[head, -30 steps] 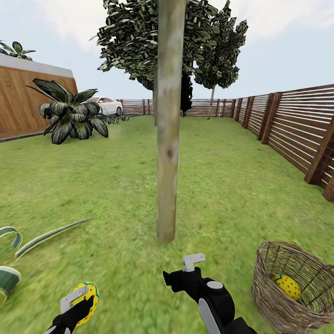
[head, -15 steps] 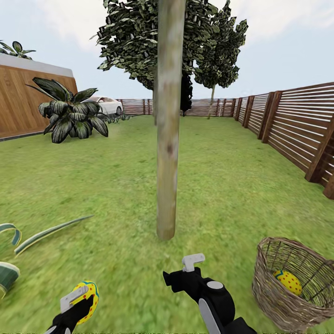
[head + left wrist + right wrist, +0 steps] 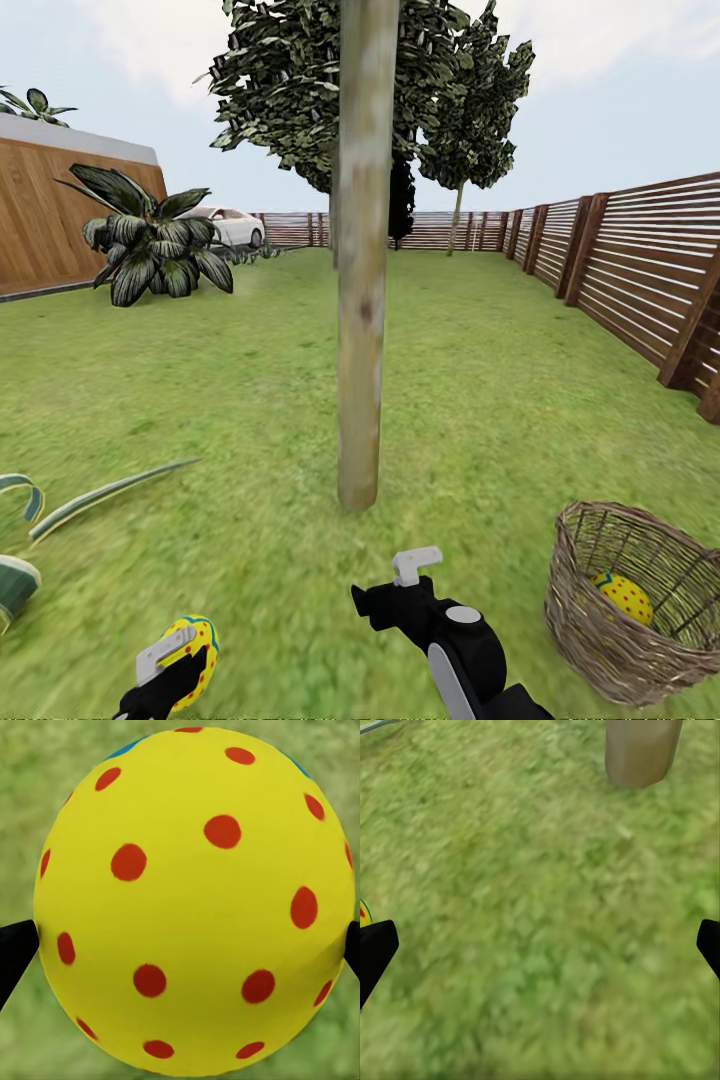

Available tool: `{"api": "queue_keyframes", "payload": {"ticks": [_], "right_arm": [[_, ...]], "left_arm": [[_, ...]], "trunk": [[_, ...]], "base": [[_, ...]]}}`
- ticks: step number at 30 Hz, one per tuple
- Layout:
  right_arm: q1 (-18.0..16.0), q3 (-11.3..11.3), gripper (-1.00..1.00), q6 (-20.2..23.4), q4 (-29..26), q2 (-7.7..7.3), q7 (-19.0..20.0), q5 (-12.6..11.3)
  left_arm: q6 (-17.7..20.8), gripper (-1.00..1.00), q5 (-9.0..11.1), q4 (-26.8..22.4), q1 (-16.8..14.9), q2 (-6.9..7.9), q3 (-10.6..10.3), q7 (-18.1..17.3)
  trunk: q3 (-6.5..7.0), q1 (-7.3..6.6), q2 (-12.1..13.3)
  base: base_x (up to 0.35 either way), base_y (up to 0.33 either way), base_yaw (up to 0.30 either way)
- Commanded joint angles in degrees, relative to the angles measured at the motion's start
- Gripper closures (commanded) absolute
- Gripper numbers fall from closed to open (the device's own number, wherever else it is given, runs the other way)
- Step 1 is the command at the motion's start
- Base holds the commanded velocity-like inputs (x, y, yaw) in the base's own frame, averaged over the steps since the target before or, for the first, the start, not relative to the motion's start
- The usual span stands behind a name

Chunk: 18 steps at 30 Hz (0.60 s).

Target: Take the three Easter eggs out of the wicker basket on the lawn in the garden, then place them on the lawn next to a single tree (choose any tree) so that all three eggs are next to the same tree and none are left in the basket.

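My left gripper (image 3: 180,655) is shut on a yellow Easter egg (image 3: 195,900) with red dots, held low over the lawn (image 3: 250,400) at the bottom left. Another egg (image 3: 624,597) lies inside the wicker basket (image 3: 600,650), which stands on the grass at the lower right. The third egg is out of view. The tree's pale trunk (image 3: 362,300) rises straight ahead, its base (image 3: 641,750) a short way beyond my right gripper (image 3: 410,575). That gripper (image 3: 540,945) is open over bare grass with nothing between its fingers.
Striped spiky leaves (image 3: 100,495) reach in from the left edge. A broad-leaved plant (image 3: 155,250) stands by the wooden wall (image 3: 50,220). The slatted fence (image 3: 640,270) runs along the right and back. More trees (image 3: 470,130) stand farther off.
The whole picture has slid slightly upward, so the camera has moved. The left gripper with its egg sits a little lower in the picture. The right gripper is unchanged.
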Motion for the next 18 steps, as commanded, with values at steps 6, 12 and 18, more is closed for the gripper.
{"api": "queue_keyframes", "payload": {"ticks": [6, 12, 18], "right_arm": [[-0.04, 0.18, -1.0, 0.21, 0.68, 0.07, -0.6, -0.61], [-0.04, 0.24, -1.0, -0.57, 1.28, 0.08, -0.6, -0.64], [-0.04, 0.5, -1.0, -0.67, 1.55, 0.08, -0.6, -0.6]], "left_arm": [[0.15, 1.0, -0.59, 0.06, -0.07, -0.09, 0.39, -0.48], [-1.85, 1.0, -0.89, 0.84, -0.14, -0.17, 0.39, -0.25], [-2.11, 1.0, -0.92, 2.29, -0.31, -0.1, 0.31, -0.06]], "trunk": [[-1.14, 1.31, -2.45], [-2.22, 2.63, -4.85], [-3.29, 3.95, -7.26]], "base": [[0.0, 0.0, 0.0], [0.0, 0.0, 0.0], [0.0, 0.0, 0.0]]}}
